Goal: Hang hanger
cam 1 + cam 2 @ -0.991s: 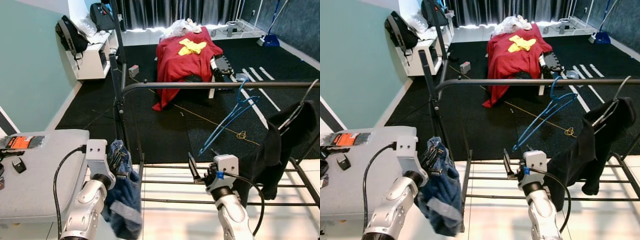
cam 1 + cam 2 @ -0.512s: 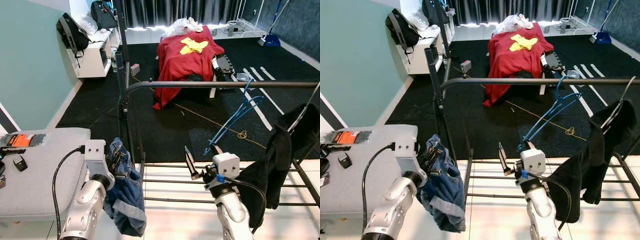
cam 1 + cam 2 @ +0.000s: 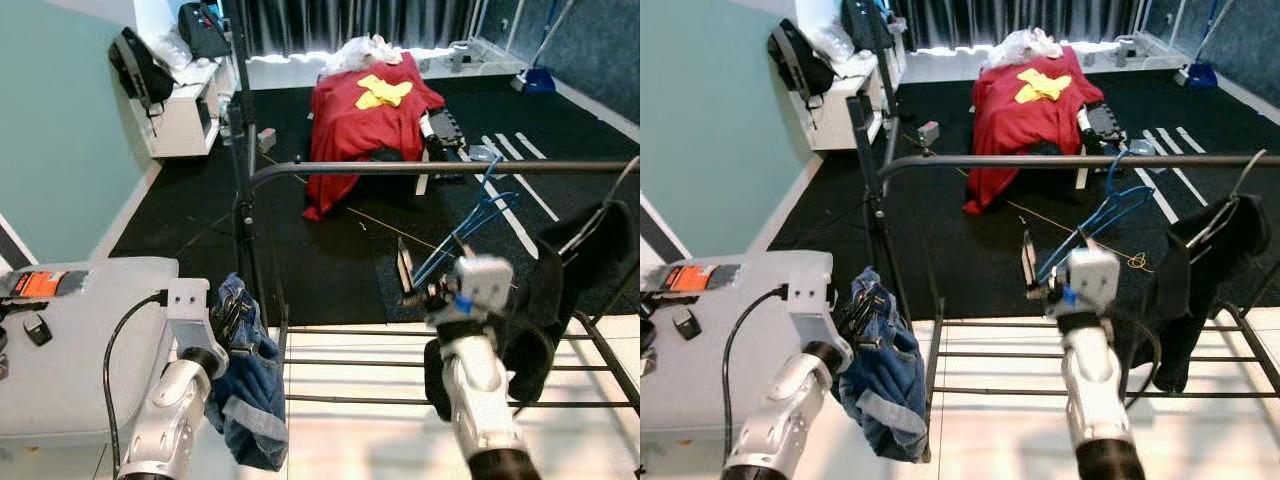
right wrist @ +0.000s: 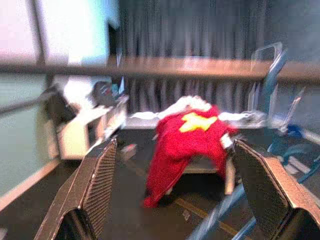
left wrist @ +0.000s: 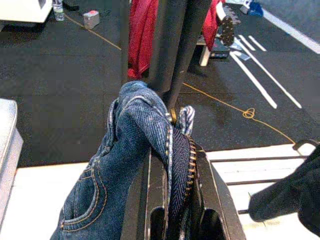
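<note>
Blue hanger [image 3: 478, 218], one, on rail [image 3: 440, 168]; two hands: left hand [image 3: 228, 312], right hand [image 3: 425, 282]

Rail [image 3: 450, 168], centre: dark metal tube, matt. Hanger [image 3: 470, 225], centre right: thin blue plastic, slight gloss. Jeans [image 5: 130, 165], lower left: blue denim, twill weave, metal zipper teeth. Garment [image 3: 575, 270], right edge: black cloth, matt. Blanket [image 3: 365, 115], top centre: red cloth. Floor mat [image 3: 320, 250]: black, rough.

The right wrist view was blurred. The blue hanger [image 4: 272, 90] there was cut off by the edge. The jeans [image 5: 130, 165] hid the left gripper's fingertips [image 5: 172, 220].
</note>
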{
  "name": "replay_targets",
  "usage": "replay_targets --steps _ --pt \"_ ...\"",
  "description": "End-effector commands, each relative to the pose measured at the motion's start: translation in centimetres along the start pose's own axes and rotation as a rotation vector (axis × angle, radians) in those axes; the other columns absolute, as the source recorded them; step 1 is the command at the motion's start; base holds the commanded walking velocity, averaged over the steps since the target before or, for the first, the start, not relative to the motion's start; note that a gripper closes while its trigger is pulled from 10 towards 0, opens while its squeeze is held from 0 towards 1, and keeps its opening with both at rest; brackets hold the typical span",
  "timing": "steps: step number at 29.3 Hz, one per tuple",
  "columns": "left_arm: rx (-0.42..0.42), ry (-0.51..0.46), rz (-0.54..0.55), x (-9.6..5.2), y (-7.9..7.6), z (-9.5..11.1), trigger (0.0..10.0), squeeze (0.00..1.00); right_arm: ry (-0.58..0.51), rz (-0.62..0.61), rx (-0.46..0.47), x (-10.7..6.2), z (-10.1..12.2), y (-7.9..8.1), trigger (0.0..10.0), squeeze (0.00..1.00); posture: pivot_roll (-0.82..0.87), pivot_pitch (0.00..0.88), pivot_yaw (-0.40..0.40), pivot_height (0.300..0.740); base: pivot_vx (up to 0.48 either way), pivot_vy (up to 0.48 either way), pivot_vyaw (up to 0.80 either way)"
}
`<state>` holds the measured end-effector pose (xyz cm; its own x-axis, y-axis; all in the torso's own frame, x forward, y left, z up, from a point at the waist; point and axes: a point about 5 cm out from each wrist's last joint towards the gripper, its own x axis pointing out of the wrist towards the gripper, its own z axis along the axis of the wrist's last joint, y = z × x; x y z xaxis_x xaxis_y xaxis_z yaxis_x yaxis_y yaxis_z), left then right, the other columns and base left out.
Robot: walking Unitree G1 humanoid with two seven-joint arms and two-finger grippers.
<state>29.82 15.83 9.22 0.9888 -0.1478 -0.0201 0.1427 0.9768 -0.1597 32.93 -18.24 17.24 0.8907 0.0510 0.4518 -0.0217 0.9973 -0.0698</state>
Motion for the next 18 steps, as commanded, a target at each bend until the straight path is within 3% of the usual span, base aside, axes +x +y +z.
replay_targets --steps 1,5,9,10,11,16,17,18 --pt "0.013 -0.057 -0.013 0.3 0.2 1.2 10.0 0.0 0.075 -0.001 0.025 0.4 -0.7 -0.1 10.0 0.0 0.08 0.013 0.064 0.74 0.0 0.0 0.0" --pt "0.013 -0.063 -0.017 0.3 0.2 1.2 10.0 0.0 0.102 -0.006 0.059 1.1 -0.6 0.0 10.0 0.0 0.09 0.016 0.059 0.74 0.0 0.0 0.0" --pt "0.009 -0.067 -0.023 0.2 0.2 1.3 10.0 0.0 0.085 -0.104 0.041 2.4 0.3 -1.3 10.0 0.0 0.08 0.023 0.07 0.74 0.0 0.0 0.0" --pt "0.008 -0.067 -0.027 0.2 0.3 1.3 10.0 0.0 0.084 -0.129 0.035 2.8 0.6 -1.7 10.0 0.74 0.08 0.023 0.07 0.74 0.0 0.0 0.0" --pt "0.007 -0.067 -0.035 0.3 0.3 1.3 10.0 0.0 0.093 -0.164 0.026 3.4 0.9 -2.4 10.0 1.0 0.08 0.023 0.075 0.74 0.0 0.0 0.0" --pt "0.003 -0.071 -0.053 0.5 0.2 1.5 10.0 0.0 0.155 -0.226 0.0 4.7 1.1 -3.8 10.0 1.0 0.08 0.021 0.076 0.74 0.0 0.0 0.0" --pt "0.001 -0.074 -0.058 0.6 0.1 1.6 10.0 0.0 0.181 -0.24 -0.007 4.9 1.0 -4.1 10.0 0.62 0.08 0.021 0.074 0.74 0.0 0.0 0.0" --pt "0.001 -0.074 -0.058 0.6 0.1 1.6 10.0 0.0 0.181 -0.24 -0.007 4.9 1.0 -4.1 10.0 0.62 0.08 0.021 0.074 0.74 0.0 0.0 0.0"
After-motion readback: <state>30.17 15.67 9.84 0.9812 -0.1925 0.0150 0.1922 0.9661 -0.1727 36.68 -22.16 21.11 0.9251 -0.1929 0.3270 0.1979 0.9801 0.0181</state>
